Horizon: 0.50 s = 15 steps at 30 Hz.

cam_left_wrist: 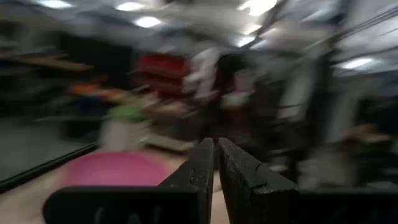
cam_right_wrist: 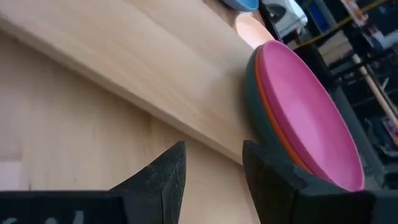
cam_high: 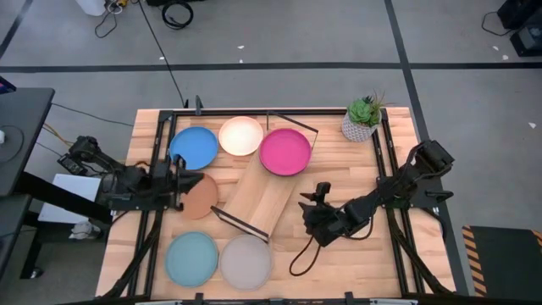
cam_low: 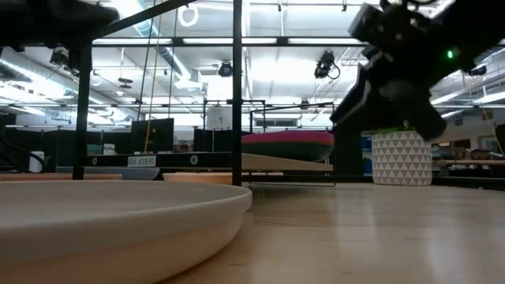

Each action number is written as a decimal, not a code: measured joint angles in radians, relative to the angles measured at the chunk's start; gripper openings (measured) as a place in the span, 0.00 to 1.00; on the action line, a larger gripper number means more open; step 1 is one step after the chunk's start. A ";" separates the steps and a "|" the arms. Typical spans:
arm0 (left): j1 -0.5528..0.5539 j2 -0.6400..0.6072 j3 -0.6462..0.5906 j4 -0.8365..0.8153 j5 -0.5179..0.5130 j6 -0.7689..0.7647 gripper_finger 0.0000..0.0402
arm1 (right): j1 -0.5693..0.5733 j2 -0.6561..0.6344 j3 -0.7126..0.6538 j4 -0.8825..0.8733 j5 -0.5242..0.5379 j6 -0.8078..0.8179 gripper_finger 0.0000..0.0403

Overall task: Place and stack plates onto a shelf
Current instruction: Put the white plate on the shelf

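Slatted worktop (cam_high: 356,161): teal and orange plates mostly hidden under pink plate (cam_high: 284,152) on shelf (cam_high: 261,203). Left end effector (cam_high: 181,180) closed above brown plate (cam_high: 201,198); right end effector (cam_high: 315,203) open, empty.

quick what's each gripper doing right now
Left gripper: shut, empty, beside the terracotta plate.
Right gripper: open, empty, near the shelf.
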 joint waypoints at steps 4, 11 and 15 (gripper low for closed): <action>0.077 0.014 0.118 -0.251 -0.124 -0.081 0.03 | -0.034 -0.030 -0.087 0.185 -0.042 -0.119 0.41; 0.263 0.097 0.226 -0.433 -0.082 -0.178 0.04 | -0.102 -0.051 -0.258 0.703 -0.158 -0.359 0.39; 0.392 0.186 0.234 -0.457 0.036 -0.262 0.05 | -0.122 -0.051 -0.334 0.910 -0.209 -0.419 0.38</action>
